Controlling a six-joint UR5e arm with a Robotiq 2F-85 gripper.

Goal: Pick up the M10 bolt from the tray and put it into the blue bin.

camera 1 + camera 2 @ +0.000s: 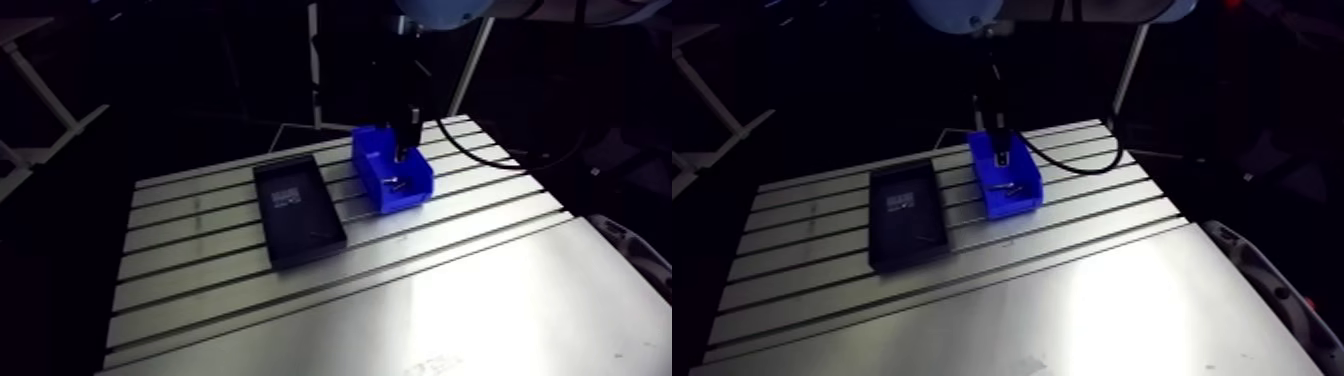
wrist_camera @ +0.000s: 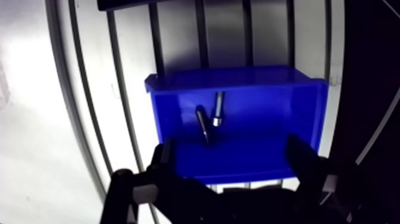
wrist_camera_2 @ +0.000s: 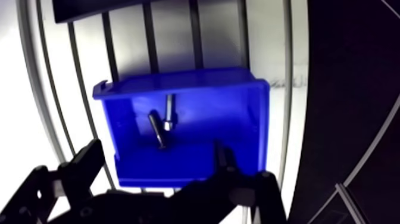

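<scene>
The blue bin (image 2: 232, 77) sits directly under my gripper (image 2: 232, 161). Both fingers (image 2: 163, 158) are spread wide apart with nothing between them. Two metal bolts lie on the bin floor ahead of the fingers: a dark one (image 2: 203, 124) and a shinier one (image 2: 219, 107), a small gap between them. In the arm view the gripper (image 1: 405, 150) hangs just above the bin (image 1: 410, 192), where the bolts (image 1: 393, 183) show as small glints. The black tray (image 1: 265, 210) lies to the bin's left.
A thin small part (image 1: 322, 236) rests near the tray's front right corner. The slotted aluminium table (image 1: 450, 300) stretches toward the front, bright and bare. The table's back edge runs just behind the bin.
</scene>
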